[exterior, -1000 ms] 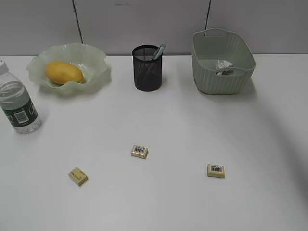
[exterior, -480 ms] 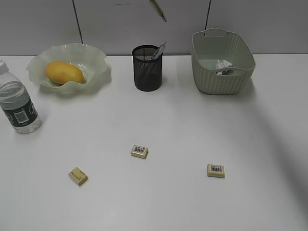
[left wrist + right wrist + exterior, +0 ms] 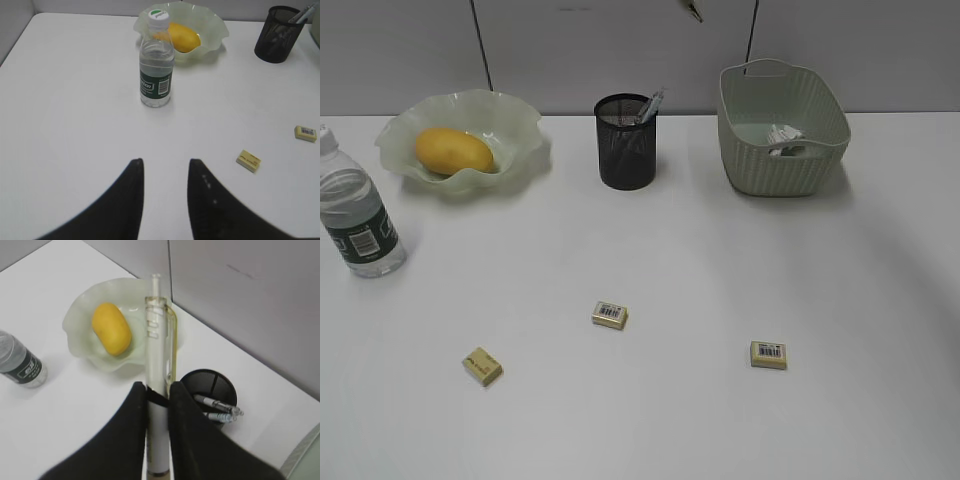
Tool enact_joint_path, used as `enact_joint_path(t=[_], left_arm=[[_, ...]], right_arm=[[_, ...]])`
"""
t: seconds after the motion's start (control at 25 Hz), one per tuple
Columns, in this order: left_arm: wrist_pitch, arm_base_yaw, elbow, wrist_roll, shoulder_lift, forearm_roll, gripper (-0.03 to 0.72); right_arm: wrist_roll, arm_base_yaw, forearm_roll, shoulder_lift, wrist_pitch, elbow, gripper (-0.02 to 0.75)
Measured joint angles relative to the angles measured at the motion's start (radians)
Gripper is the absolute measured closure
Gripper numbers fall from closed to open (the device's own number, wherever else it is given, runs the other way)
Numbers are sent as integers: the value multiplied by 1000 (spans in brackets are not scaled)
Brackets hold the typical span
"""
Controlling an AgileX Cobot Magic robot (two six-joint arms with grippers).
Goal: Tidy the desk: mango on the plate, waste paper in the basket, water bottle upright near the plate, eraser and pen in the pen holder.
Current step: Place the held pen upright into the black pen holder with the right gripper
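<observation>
My right gripper (image 3: 157, 387) is shut on a clear-and-white pen (image 3: 159, 340), held high over the desk (image 3: 680, 260) above the black mesh pen holder (image 3: 210, 390). Two pens (image 3: 217, 407) stand in the holder (image 3: 627, 142). Only the held pen's tip (image 3: 694, 10) shows at the top edge of the exterior view. The mango (image 3: 453, 150) lies on the green ruffled plate (image 3: 515, 125). The water bottle (image 3: 355, 215) stands upright left of the plate. Waste paper (image 3: 783, 135) lies in the basket (image 3: 782, 170). Three erasers (image 3: 610, 315) (image 3: 482, 366) (image 3: 769, 354) lie on the desk. My left gripper (image 3: 164, 162) is open over bare desk, short of the bottle (image 3: 156, 65).
A grey partition wall (image 3: 620, 50) runs behind the desk's back edge. In the left wrist view, two erasers (image 3: 248, 161) (image 3: 305, 133) lie to the right of the gripper, and the plate (image 3: 212, 30) is behind the bottle.
The held pen's tip came into the top of the exterior view, then moved to the right, almost out of frame. Nothing on the desk has shifted.
</observation>
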Motion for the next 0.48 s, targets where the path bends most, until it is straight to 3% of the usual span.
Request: enact_joint_path(t=[0.2, 0.48], left_arm=[[0, 0, 0, 0, 0, 0, 455], [0, 0, 0, 0, 0, 0, 455]], right_arm=[[-27, 0, -13, -142, -112, 258, 627], [-36, 14, 3, -207, -654, 585, 627]])
